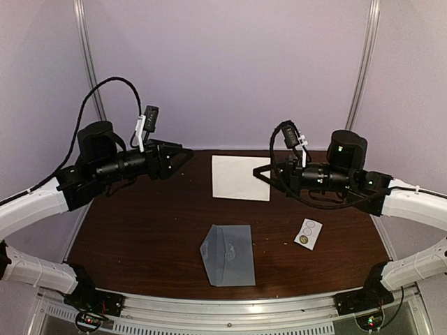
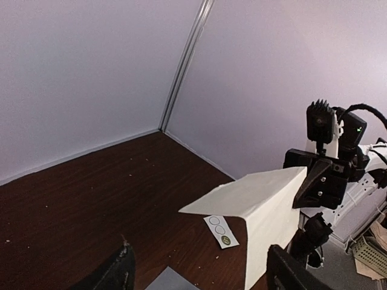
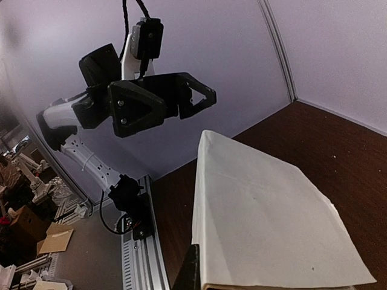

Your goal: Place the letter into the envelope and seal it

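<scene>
Clamps the folded letter (image 1: 237, 178) aloft in the right gripper (image 1: 264, 174), with the left gripper (image 1: 187, 156) parted and empty, above and beyond the flat envelope (image 1: 234, 259), its flap (image 1: 207, 249) toward the left arm's side.

Grey-blue envelope (image 1: 228, 255) near front, white letter (image 1: 237, 178) at right tool (image 1: 264, 173), sticker strip (image 1: 308, 234) beside.

No text can be read anywhere (the sticker strip (image 1: 308, 233) bears only plain circles).
</scene>
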Controlling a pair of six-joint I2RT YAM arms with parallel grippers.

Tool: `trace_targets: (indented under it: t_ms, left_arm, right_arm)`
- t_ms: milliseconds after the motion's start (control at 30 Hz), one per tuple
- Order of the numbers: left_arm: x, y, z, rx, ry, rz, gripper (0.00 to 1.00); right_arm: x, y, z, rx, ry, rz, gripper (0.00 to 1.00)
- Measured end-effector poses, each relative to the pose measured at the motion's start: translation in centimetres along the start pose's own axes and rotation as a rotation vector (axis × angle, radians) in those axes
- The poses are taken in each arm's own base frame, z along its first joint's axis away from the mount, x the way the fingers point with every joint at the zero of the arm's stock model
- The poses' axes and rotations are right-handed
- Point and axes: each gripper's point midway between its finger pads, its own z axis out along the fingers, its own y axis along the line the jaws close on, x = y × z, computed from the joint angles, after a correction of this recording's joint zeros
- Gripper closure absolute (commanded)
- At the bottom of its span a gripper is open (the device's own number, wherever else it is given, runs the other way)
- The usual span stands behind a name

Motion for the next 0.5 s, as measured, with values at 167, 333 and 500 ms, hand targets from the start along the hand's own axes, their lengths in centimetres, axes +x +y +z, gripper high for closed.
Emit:
trace_targets:
  t_ms: [167, 333, 500]
  left_arm:
    - [-2.8, -0.2, -1.2, -0.069, -0.022, 0.132, 0.25]
    - [-3.0, -2.3, 0.6, 0.007, 0.062, 0.273, 0.26]
    - [1.4, -4.5, 4.0, 0.133, 0.243, 0.355, 0.34]
  right_arm:
    - [1.2, -0.6, 0.1, 0.019, 0.056, 0.003, 1.00]
    - [1.7, -0.4, 1.0, -0.012, 0.120, 0.002, 1.00]
    - [3.1, 0.0, 1.5, -0.051, 0.210, 0.008, 1.00]
